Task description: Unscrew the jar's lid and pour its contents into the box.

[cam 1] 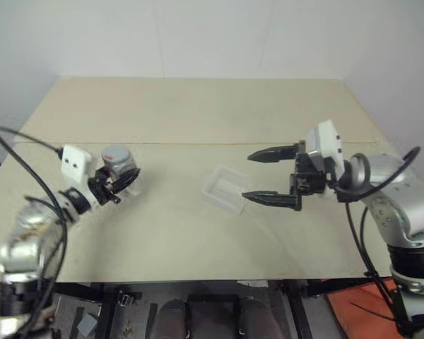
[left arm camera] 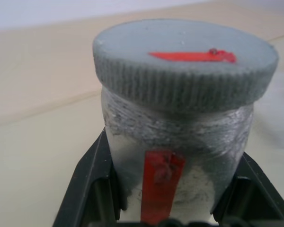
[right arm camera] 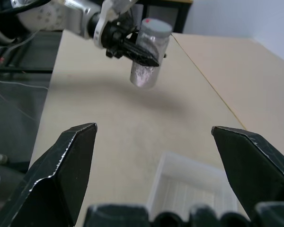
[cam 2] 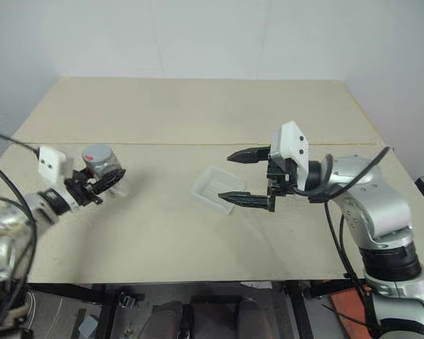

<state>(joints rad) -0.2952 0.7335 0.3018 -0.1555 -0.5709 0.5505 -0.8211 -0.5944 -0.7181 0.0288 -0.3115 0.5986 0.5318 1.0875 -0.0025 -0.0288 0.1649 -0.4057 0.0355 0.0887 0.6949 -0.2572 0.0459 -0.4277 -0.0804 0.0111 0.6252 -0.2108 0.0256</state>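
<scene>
Beside box (cam 1: pixel 224 188), open right pincer (cam 1: pixel 272 176)

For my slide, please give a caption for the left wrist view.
Left tool grips the clear jar, its grey lid still screwed on.

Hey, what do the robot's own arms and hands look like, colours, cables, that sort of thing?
Both arms are shiny silver-grey with rounded joints and loose black cables looping alongside. Each wrist carries a white boxy camera block. The left hand and the right hand each have two black, tapering, pointed fingers on black mounts.
</scene>
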